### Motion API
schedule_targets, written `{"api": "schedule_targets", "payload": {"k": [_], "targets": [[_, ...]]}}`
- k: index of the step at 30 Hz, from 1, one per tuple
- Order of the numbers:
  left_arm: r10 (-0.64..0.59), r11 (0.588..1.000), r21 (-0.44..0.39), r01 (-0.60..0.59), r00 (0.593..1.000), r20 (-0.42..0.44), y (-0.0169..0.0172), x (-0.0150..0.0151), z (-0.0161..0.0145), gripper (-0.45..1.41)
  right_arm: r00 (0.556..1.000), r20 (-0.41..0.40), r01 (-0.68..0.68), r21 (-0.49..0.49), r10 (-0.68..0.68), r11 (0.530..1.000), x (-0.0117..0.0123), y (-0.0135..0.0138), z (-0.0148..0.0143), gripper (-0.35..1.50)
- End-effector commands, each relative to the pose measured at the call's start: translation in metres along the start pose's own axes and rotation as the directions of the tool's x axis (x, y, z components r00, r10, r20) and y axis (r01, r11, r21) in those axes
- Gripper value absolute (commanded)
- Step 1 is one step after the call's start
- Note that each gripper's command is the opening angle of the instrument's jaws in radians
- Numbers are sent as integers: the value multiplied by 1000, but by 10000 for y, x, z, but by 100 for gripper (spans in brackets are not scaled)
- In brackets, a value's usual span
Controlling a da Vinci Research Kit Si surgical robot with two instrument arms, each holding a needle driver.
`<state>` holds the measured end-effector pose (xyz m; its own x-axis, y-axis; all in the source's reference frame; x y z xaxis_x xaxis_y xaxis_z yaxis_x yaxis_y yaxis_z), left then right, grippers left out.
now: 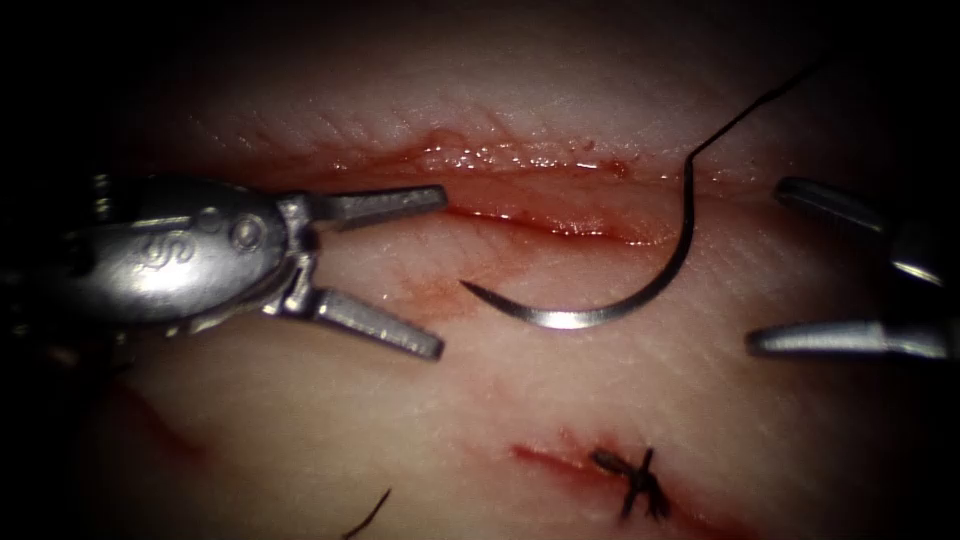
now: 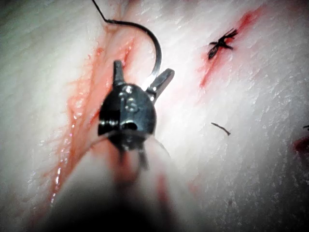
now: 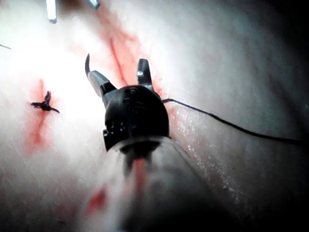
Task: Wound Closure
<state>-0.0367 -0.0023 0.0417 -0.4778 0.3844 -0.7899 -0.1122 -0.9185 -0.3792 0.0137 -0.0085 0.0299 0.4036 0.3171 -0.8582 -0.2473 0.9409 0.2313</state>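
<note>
Tissue [image 1: 560, 400] took up the endoscope view, pale and wet, and the cut [image 1: 540, 195] ran across it from nine o'clock to three o'clock, with red fluid [image 1: 520, 215] shining along its lips. Left tool [image 1: 382, 268] sat at nine o'clock, jaws spread wide, one finger [image 1: 385, 203] lying at the cut's near lip, the other [image 1: 380, 325] lower over bare tissue, and it held nothing. Right tool [image 1: 800, 265] came in at three o'clock, jaws also wide apart, empty as well. Between the two lay the needle [image 1: 600, 310], loose on the surface and held by neither tool. Its curve dipped toward six o'clock, its point [image 1: 468, 286] aimed at the left tool, its tail end rising across the cut. I could not tell whether any part of it sat in the tissue. Thread [image 1: 755, 105] ran off from that tail end toward one o'clock into the dark. Down at six o'clock a tied knot [image 1: 635, 480] sat on a short red line, and a cut end [image 1: 368, 515] lay apart from it toward seven o'clock. From the left wrist, the needle [image 2: 154, 48] arched just past the open left tool [image 2: 142, 79], with the knot [image 2: 221, 43] beyond. From the right wrist, the thread [image 3: 227, 123] trailed away beside the open right tool [image 3: 120, 75].
</note>
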Motion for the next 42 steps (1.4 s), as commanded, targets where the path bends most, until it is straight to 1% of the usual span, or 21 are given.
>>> {"api": "schedule_targets", "payload": {"k": [1,3,8,12,15,20,26,27,28,29,30,31,32,34,36,38,39,41,42], "targets": [[6,1000,2,-6,1000,12,-5,0,11,70,1000,0,2,2,-2,1000,1,2,9,80],[6,1000,0,-6,1000,27,-6,1,15,70,1000,3,2,4,-2,1000,1,2,9,79],[41,999,17,-44,986,159,-10,0,38,70,1000,16,2,17,-2,1000,1,2,9,77],[50,998,19,-55,976,213,-9,-9,50,70,1000,16,3,17,-3,1000,1,2,9,77],[60,998,7,-64,966,250,-9,-14,56,68,1000,16,3,17,-3,1000,1,2,9,77],[78,997,-6,-80,957,279,-9,-19,64,66,1000,16,3,17,-3,1000,1,2,9,77],[104,995,-27,-101,942,320,-9,-31,75,56,1000,16,3,16,-3,1000,1,1,10,77],[106,994,-29,-102,940,325,-9,-32,76,53,1000,16,3,16,-3,1000,1,1,10,77],[108,994,-28,-104,938,328,-10,-35,79,31,1000,16,3,16,-3,1000,1,1,10,75],[108,994,-28,-104,938,328,-10,-35,79,31,1000,16,3,16,-3,1000,1,1,10,75],[108,994,-27,-105,938,329,-10,-36,80,19,1000,16,3,16,-4,1000,1,1,10,74],[112,993,-11,-115,933,341,-11,-36,81,-31,1000,18,-2,18,2,1000,1,0,9,64],[111,993,-5,-116,932,344,-11,-36,81,-45,1000,21,-8,20,8,1000,1,0,9,62],[110,993,-4,-116,932,345,-10,-36,81,-45,1000,22,-14,21,14,1000,1,0,9,62],[106,993,1,-114,931,349,-8,-35,80,-45,999,23,-38,21,37,999,1,0,9,59],[123,991,12,-137,924,363,-3,-32,76,-45,996,27,-85,22,84,996,1,0,9,50],[123,991,12,-137,924,363,-3,-32,76,-45,996,27,-85,22,84,996,1,0,9,50],[141,985,39,-166,921,363,-1,-28,73,-45,991,33,-133,19,132,991,1,0,10,47],[167,977,63,-204,914,369,1,-26,71,-45,986,31,-162,14,162,987,2,1,11,47]]}}
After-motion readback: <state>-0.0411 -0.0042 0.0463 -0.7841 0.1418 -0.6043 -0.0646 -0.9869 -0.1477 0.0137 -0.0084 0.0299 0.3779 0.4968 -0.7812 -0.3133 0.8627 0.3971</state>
